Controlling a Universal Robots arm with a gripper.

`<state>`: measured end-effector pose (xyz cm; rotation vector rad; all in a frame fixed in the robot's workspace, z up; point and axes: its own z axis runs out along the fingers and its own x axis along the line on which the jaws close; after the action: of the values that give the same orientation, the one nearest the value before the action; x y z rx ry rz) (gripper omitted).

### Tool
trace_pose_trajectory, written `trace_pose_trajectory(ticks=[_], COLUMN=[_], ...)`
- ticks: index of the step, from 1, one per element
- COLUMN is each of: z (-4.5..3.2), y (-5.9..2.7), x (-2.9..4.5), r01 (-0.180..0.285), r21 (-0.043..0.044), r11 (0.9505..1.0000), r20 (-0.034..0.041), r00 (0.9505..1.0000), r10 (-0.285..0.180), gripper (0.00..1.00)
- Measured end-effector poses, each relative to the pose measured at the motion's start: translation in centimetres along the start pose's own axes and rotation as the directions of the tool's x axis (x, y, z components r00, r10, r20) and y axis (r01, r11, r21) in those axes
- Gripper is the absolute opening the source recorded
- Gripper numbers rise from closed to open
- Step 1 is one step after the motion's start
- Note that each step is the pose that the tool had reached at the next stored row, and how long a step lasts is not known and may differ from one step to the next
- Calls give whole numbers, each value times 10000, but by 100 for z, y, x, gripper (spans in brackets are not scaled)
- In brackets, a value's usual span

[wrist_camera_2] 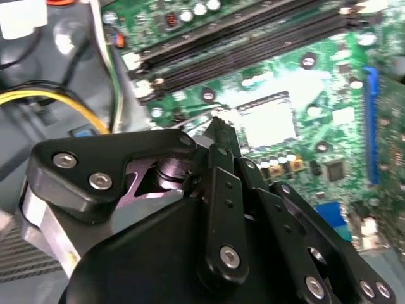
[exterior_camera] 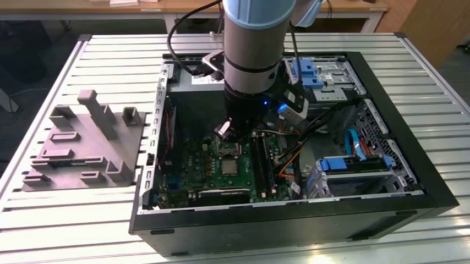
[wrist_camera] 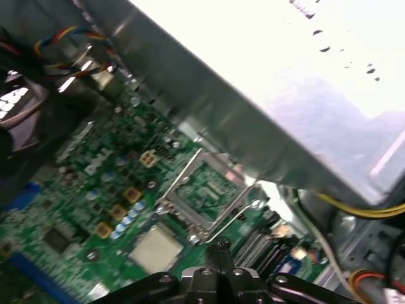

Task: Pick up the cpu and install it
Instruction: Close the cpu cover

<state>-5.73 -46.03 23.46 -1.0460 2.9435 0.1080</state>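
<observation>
cpu: one (exterior_camera: 230,165), a silvery-grey square lying flat in its socket on the motherboard; it is pale and bright in the second wrist view (wrist_camera_2: 269,120) and a dull square in the first wrist view (wrist_camera: 155,248).
cpu to tool: nothing grips or touches it. In both wrist views it lies on the board just beyond the fingertips and to one side.
gripper: one (wrist_camera: 219,244), its black fingers drawn together to a point (wrist_camera_2: 218,124) with nothing seen between them. It hangs over the board near the socket.
socket load frame: one (wrist_camera: 202,190), a thin metal frame hinged up and open right beside the cpu; in the exterior view (exterior_camera: 226,147) it stands on the cpu's far side, under the arm.
arm: one (exterior_camera: 253,55), reaching down into the case.
memory slots: long black slots (wrist_camera_2: 253,44) near the socket; I cannot count them for certain.
motherboard: one (exterior_camera: 192,165), green.
blue drive brackets: two (exterior_camera: 309,71) (exterior_camera: 353,164).
computer case: one (exterior_camera: 415,165), black, lying open on its side.
grey moulded fixture: one (exterior_camera: 81,148), outside the case, at the exterior view's left.
table: one (exterior_camera: 110,55), slatted metal.
</observation>
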Motion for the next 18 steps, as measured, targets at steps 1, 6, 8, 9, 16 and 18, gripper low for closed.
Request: trace_pose_trajectory(ticks=[1,6,8,9,16,18], z=[1,17,17,18,18,18], y=[-6,-14,-15,-15,-15,-15], x=[-7,-18,-17,-17,-18,-17], r01=[27,150,151,152,152,152], r21=[-97,-344,-344,-344,-345,-348], r11=[9999,9993,9993,9993,9993,9993], r20=[77,271,270,271,271,274], r00=[10000,9995,9995,9995,9995,9995], r10=[-27,-140,-142,-142,-142,-142], gripper=[11,11,11,11,11,11])
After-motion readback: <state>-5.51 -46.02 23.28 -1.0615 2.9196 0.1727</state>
